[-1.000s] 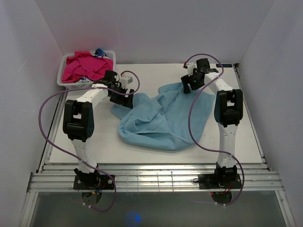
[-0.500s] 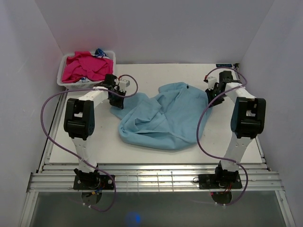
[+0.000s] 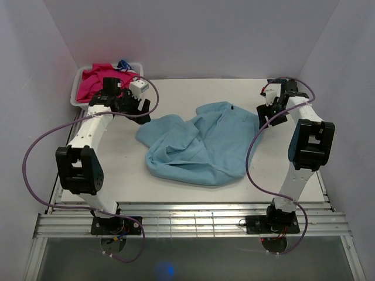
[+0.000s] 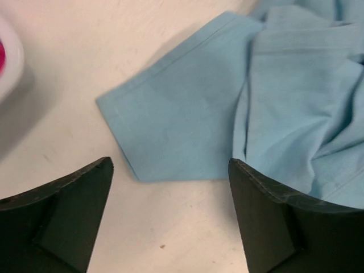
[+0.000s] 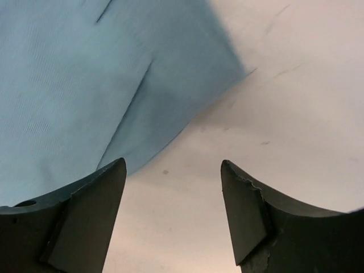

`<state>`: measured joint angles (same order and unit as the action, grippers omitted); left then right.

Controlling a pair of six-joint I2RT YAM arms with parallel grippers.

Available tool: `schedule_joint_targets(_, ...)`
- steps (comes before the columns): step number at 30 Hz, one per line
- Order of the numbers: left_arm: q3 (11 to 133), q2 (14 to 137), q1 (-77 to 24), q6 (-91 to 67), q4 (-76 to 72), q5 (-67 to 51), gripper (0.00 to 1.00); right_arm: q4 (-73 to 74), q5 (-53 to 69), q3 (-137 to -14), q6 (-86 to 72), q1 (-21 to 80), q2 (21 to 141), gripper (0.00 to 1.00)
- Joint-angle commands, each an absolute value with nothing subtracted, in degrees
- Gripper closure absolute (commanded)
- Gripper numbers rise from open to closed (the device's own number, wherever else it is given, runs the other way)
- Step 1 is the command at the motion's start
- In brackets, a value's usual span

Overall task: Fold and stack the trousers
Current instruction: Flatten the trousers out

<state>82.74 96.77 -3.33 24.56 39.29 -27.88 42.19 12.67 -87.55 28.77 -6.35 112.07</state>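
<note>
– Top external view, biggest thing first: what do we have?

– A white table (image 3: 193, 88), and across its middle the light blue trousers (image 3: 199, 146), lying in a rumpled heap. Nothing is spread and no fold is made. I judge the task is at its start: the cloth needs flattening before any folding.

– And the 2 arms?

– 1 at each end of the cloth. The left gripper (image 4: 170, 168) hangs with its jaws wide apart and nothing between them, over a flat cuff (image 4: 170, 114) that sticks out toward the basket (image 3: 75, 96) of magenta garments (image 3: 96, 79). The right gripper (image 5: 172, 165) is likewise spread and empty, just above the bare table beside the right-hand edge of the trousers.

– So the next move?

– My guess is that each gripper comes down on its own end, pinches 1 layer only, and the 2 draw apart to pull the heap flat. The knit looks soft, so it will likely sag and drag.

– What can't you make out?

– Which end is the waist, for a start. Only 1 leg shows plainly, and the other is lost in the folds. The left arm covers part of the basket, and a blue-and-white thing (image 3: 122, 63) at its back is too small to name. So is a dark speck (image 3: 233, 108) on the cloth.
</note>
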Motion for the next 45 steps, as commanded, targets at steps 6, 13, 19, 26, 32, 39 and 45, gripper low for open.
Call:
schedule_joint_targets(6, 90.3, 102.6, -11.6, 21.8, 36.3, -29.9, 0.02, 40.3, 13.1, -103.2, 21.9, -7.9, 124.3, 0.17)
schedule_joint_targets(13, 96.0, 110.8, -22.4, 18.7, 36.8, -28.1, 0.02, 38.8, 14.9, -105.5, 23.5, -6.8, 130.2, 0.06)
schedule_joint_targets(19, 94.7, 115.5, -24.3, 15.1, 37.9, -21.6, 0.02, 42.3, 16.3, -106.4, 26.7, -5.2, 134.4, 0.04)
schedule_joint_targets(26, 88.9, 113.6, -22.2, 14.1, 36.8, -11.1, 0.60, 43.7, 11.7, -100.7, 29.0, -6.3, 130.4, 0.92)
schedule_joint_targets(32, 82.3, 103.1, -11.3, 13.8, 36.1, -11.0, 1.00, 43.9, 12.6, -87.2, 32.9, -13.3, 116.2, 0.92)
schedule_joint_targets(39, 68.8, 94.3, -1.6, 22.3, 36.6, -8.3, 1.00, 52.7, 15.1, -64.0, 48.9, -15.9, 99.2, 0.92)
schedule_joint_targets(45, 67.4, 91.2, -0.1, 25.9, 40.3, -10.9, 0.30, 69.0, 23.4, -75.1, 55.9, -17.0, 97.8, 0.18)
